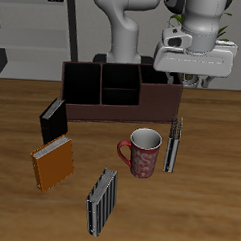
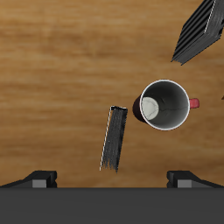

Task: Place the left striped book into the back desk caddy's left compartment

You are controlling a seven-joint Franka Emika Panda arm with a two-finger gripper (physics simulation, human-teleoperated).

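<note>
The left striped book (image 1: 173,143) stands upright on the table beside the mug, thin, with dark-grey and light-grey stripes. In the wrist view it (image 2: 115,138) shows edge-on below the gripper. My gripper (image 1: 193,80) is open and empty, high above the table, a little behind the book and in front of one end of the back desk caddy (image 1: 118,110). Both fingertips (image 2: 39,178) show spread wide in the wrist view. The caddy's left compartment (image 1: 82,83) is a tall black-lined bay at the caddy's other end, empty.
A red patterned mug (image 1: 143,152) stands next to the book, also in the wrist view (image 2: 164,105). A second striped book (image 1: 101,202) stands near the table's front edge. A black book (image 1: 52,119) and an orange book (image 1: 52,164) stand before the caddy.
</note>
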